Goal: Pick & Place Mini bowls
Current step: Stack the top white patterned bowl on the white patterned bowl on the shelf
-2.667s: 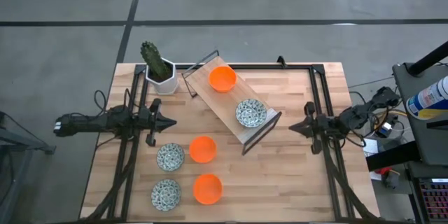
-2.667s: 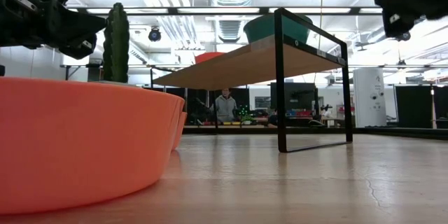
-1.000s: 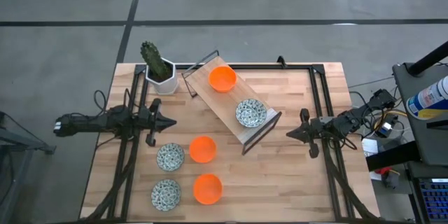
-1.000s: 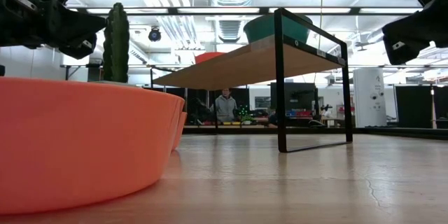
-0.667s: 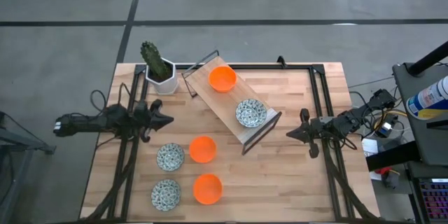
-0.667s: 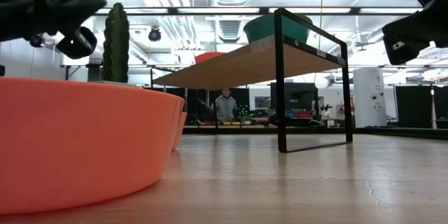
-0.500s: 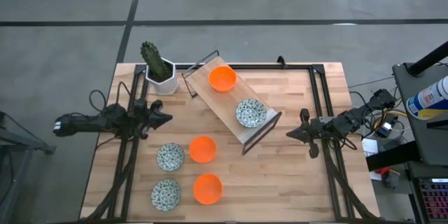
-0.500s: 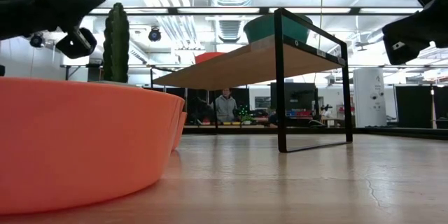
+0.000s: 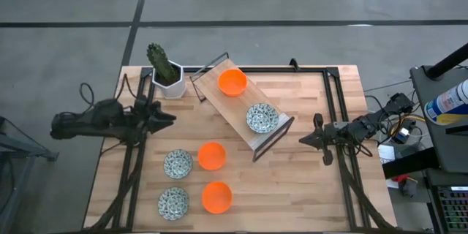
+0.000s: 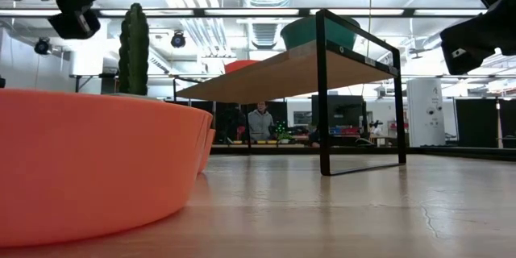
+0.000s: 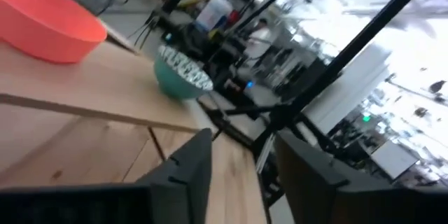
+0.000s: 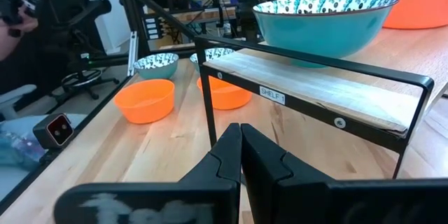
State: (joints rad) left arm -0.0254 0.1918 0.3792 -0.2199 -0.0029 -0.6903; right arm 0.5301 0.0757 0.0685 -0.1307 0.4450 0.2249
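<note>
Evidently, at inspection neither pincer carried a bowl. The left gripper [image 9: 167,117] hung above the table's left side, its fingers parted with nothing between them, as the left wrist view showed. Ahead of it stood the raised wooden shelf [image 9: 243,124], bearing an orange bowl [image 9: 232,82] at its far end and a patterned bowl [image 9: 261,118] at its near end. The cactus pot [image 9: 170,82] stood just beside the left gripper, on the side away from the loose bowls.

The right gripper [image 9: 306,138] hovered on the opposite side of the shelf, fingers pressed together and empty, pointing at the shelf's black frame.

Four bowls lay on the table, below and to the near side of the left gripper: a patterned bowl [image 9: 178,164] touching or nearly touching an orange one [image 9: 211,156], and a second patterned bowl [image 9: 173,202] beside a second orange one [image 9: 216,197].

In the inspector's judgement the step in hand was the left arm's approach to a loose bowl, most likely the nearer patterned one. To do it well, the gripper should descend vertically with one finger inside the rim and one outside, on the side away from the neighbouring orange bowl, so that bowl is not nudged. The lift should clear the shelf edge and frame before travelling across.
</note>
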